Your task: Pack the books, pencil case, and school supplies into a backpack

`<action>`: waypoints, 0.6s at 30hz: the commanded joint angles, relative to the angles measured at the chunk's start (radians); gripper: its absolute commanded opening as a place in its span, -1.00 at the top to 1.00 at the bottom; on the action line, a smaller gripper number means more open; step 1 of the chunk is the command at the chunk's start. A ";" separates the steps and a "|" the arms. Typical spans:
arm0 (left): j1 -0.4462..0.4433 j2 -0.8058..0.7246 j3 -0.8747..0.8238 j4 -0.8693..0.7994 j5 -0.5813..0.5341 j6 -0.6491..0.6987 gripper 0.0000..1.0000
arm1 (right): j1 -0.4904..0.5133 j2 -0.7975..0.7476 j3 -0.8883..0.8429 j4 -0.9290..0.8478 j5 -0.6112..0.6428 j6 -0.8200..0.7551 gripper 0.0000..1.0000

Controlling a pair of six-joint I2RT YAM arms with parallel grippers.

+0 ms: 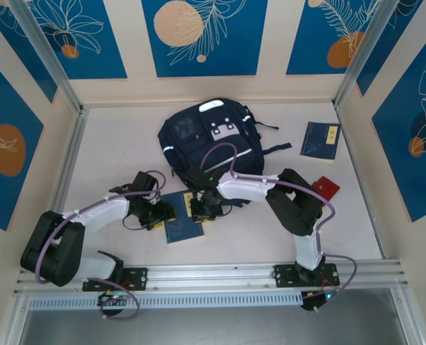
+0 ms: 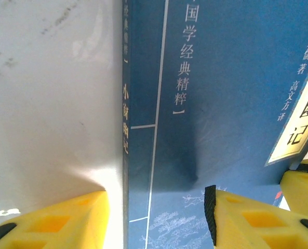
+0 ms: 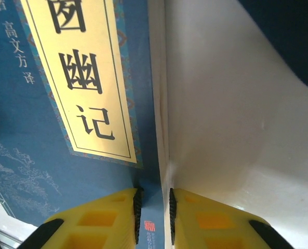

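Straddling the book's long edge: right gripper (image 3: 154, 202) has its black pads apart on either side of the edge of the blue book (image 3: 34, 155), with one yellow finger (image 3: 102, 220) on the cover side and the other on the table side. A gap shows at the pads in the right wrist view, so it is not clamped on the book. The yellow label (image 3: 81, 83) with black characters sits on the cover just beside that edge. In the top view, the right gripper (image 1: 201, 210) is at the book's right edge.

Left gripper (image 2: 158, 207) is parted, jaws wide, straddling the book's spine. Its left finger (image 2: 55, 220) is over the bare white table (image 2: 39, 104) and its right finger is over the cover. Neither pad presses the book, so there is no grip. A yellow finger of the right gripper shows beside the label in the left wrist view. In the top view, the left gripper (image 1: 157, 213) is at the book's left edge.

The book (image 1: 178, 228) lies flat on the table between the two grippers, near the backpack (image 1: 198, 140) but outside it. The backpack lies flat at the far middle of the table, grey patch up. A second book (image 1: 320, 141) lies flat to the right of the backpack, well apart from both grippers. A small red flat item (image 1: 326, 188) lies on the table near the right arm's elbow.
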 commanded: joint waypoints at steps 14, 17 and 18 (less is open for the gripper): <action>-0.009 0.013 -0.040 0.099 0.173 -0.015 0.28 | -0.025 0.035 -0.049 -0.018 -0.076 -0.020 0.58; -0.009 -0.017 -0.057 0.168 0.239 -0.031 0.28 | -0.032 0.023 -0.064 0.003 -0.099 -0.025 0.62; -0.008 -0.030 -0.070 0.217 0.276 -0.047 0.28 | -0.035 0.020 -0.070 0.012 -0.107 -0.026 0.62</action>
